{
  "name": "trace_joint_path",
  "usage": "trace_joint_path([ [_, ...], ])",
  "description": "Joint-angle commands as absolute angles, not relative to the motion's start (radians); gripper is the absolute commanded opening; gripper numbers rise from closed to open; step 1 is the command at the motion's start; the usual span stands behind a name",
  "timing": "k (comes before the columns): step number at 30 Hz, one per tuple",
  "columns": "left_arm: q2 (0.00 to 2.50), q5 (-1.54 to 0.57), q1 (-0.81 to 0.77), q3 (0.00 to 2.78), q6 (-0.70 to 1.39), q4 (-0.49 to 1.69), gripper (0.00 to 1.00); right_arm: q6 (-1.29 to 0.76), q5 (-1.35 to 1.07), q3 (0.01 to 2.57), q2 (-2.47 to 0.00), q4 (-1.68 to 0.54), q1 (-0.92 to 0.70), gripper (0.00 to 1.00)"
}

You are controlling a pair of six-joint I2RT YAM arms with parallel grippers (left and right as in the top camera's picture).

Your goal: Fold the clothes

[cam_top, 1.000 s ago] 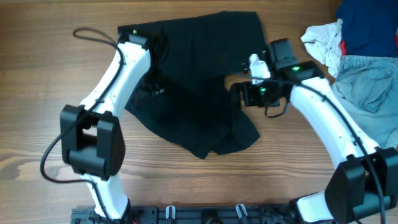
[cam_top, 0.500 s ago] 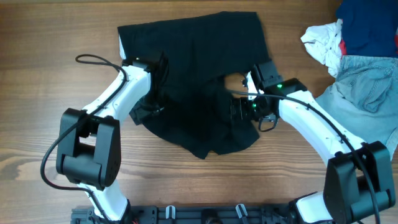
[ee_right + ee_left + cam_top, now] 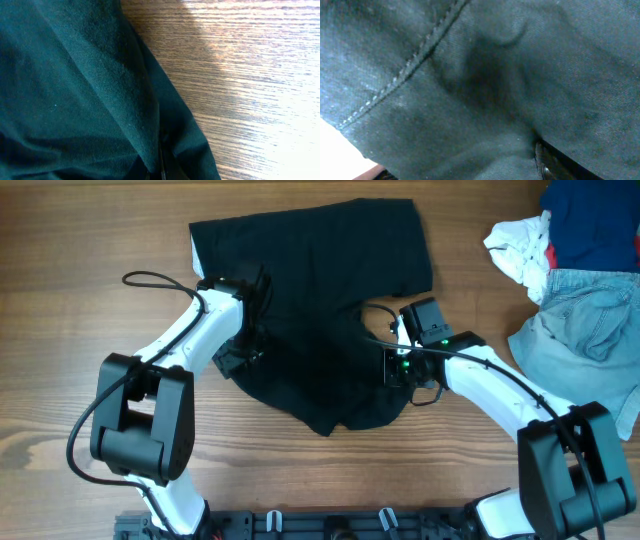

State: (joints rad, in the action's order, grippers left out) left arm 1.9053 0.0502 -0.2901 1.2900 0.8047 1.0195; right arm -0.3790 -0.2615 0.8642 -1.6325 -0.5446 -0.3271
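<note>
Near edge: black mounting rail (image 3: 330, 525), both arm bases on it.

Wooden table (image 3: 80, 310). The black garment (image 3: 320, 300) lies at the middle of it, mostly flat. Its near end narrows to a rumpled rounded lobe; its far end is wider, with a straight far edge. A sliver of pale lining shows at the far left corner.

Left gripper (image 3: 235, 358): down at the garment's left edge, about halfway along it, touching the cloth. In the left wrist view, black fabric (image 3: 470, 75) with a stitched seam fills nearly the whole view. Only parts of both fingers (image 3: 550, 162) show, low left and low right, under the cloth. They are spread.

Right gripper (image 3: 397, 367): down at the garment's right edge, beside a notch in the outline, touching the cloth. In the right wrist view, a fold of the fabric (image 3: 65, 90) runs to the bottom edge, with bare wood (image 3: 250, 75) to its right. Dark fingertips show at the bottom edge, at the fold. Pinching the cloth.

Right side, well apart from the black garment: light blue denim shorts (image 3: 590, 330). Farther back, a crumpled white cloth (image 3: 518, 242) with a red patch. Far right corner: navy garment (image 3: 590, 220).
</note>
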Motion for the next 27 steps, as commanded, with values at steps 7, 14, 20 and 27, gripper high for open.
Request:
trace_joint_path([
  [7,1.883,0.043,-0.295,1.282,0.820,1.016,0.69,-0.174,-0.071,1.166,-1.564,-0.654,-0.226,0.04],
  [14,1.883,0.065,-0.295,1.282,0.820,1.019,0.68,-0.131,-0.035,1.172,-1.626,-0.513,-0.195,0.04],
  [20,1.883,0.061,-0.295,1.282,0.820,1.050,0.75,-0.132,-0.083,1.173,-1.649,-0.497,-0.195,0.28],
  [27,1.883,0.015,-0.302,1.234,0.820,0.918,0.36,-0.134,-0.104,1.173,-1.649,-0.481,-0.195,0.36],
])
